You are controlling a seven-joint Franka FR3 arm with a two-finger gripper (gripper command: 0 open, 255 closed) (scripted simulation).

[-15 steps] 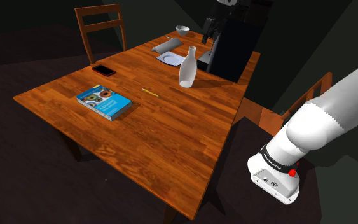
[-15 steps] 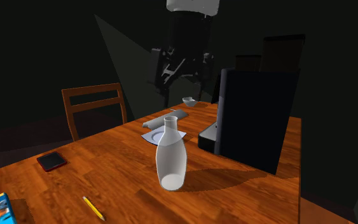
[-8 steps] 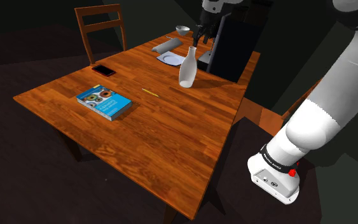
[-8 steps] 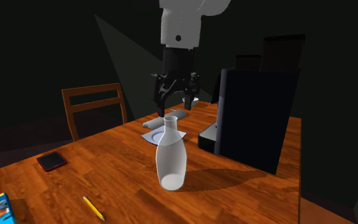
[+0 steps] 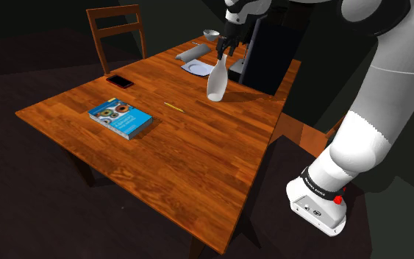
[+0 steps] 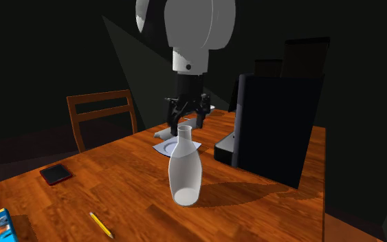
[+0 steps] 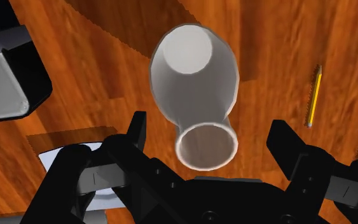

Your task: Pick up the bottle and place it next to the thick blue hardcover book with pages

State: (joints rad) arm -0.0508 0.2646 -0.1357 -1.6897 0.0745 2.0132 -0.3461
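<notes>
My gripper (image 5: 226,45) hangs with its fingers (image 6: 174,111) pointing straight down and spread wide apart, jaws parted. In the shoulder view my white arm (image 5: 374,110) climbs from its base (image 5: 321,197) at the lower right, arches high along the picture's top edge and comes over to the left, where the black gripper drops from its end. In the second exterior view my bulky white wrist link (image 6: 188,27) sits at the top, with the gripper vertical beneath it and one finger splayed to each side. In the wrist view the two black fingers stand well apart, their inner faces turned toward each other.
</notes>
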